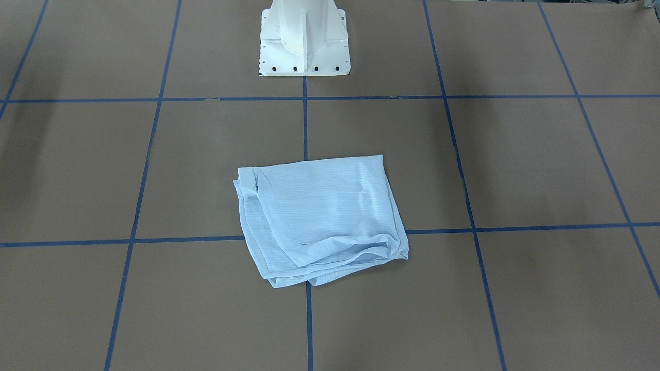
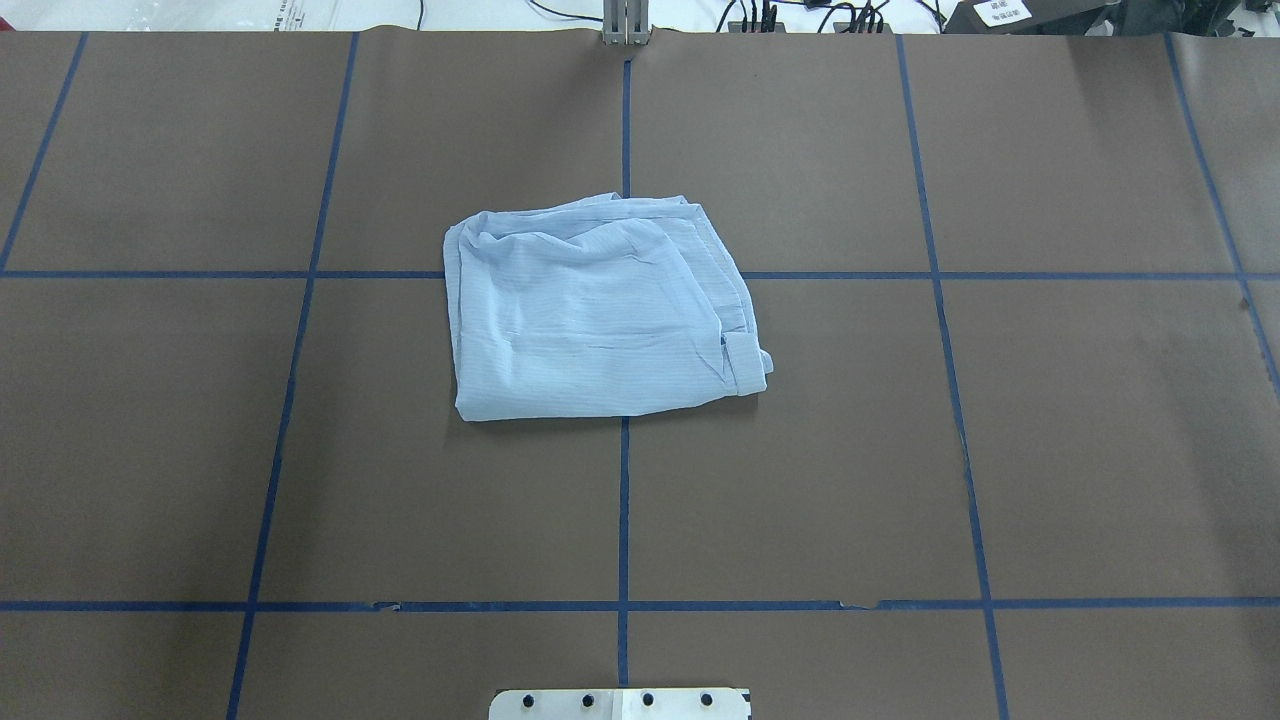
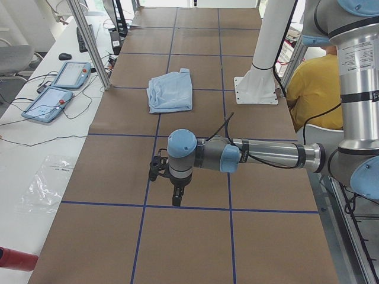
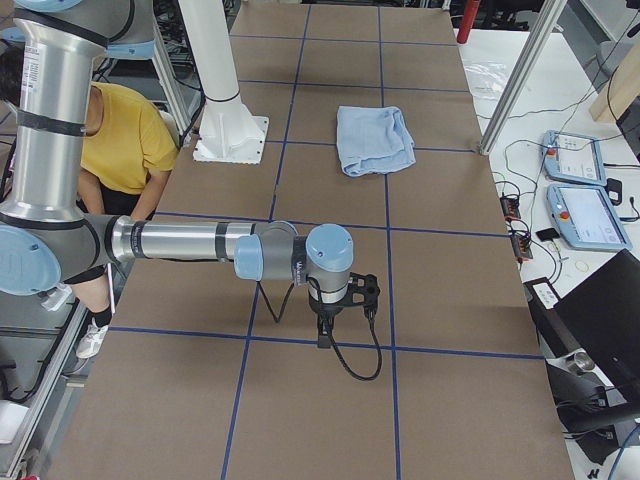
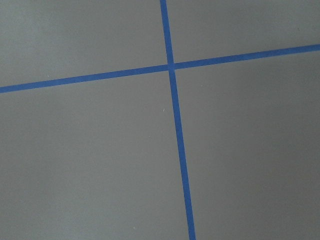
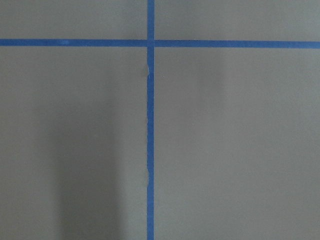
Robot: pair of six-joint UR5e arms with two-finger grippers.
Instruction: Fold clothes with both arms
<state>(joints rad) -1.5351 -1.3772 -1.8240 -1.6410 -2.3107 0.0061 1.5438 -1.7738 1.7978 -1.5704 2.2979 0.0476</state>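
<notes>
Centrally on the brown paper-covered table [image 1: 541, 165], a pale-blue shirt [image 1: 319, 216] is seen lying folded into a rough, slightly skewed rectangle. It is placed over the crossing of two blue tape lines [image 1: 304, 123], well apart from the white mounting base [image 1: 304, 41].

The left arm [image 3: 237, 155] is stretched level over the table's end on the robot's left, with the left gripper [image 3: 176, 198] pointed down above bare paper. The right arm [image 4: 190, 240] is held the same way at the opposite end, its right gripper [image 4: 325, 335] also aimed down. Neither gripper is near the shirt, and nothing is carried by either. Whether the jaws are spread or pressed together cannot be told from these side views. Only paper and tape are shown by the wrist cameras.

The folding is judged to be finished or nearly so. If one more fold or a squaring-up is wanted, both grippers would need to be brought to the loose edge, and all layers pinched together.

The fabric is thin, finely striped and crinkled, almost sheer. The edge nearest the base is crisp and straight; the far edge is bunched in soft, uneven layers. A small rolled band [image 2: 745, 365] is seen at one corner.
</notes>
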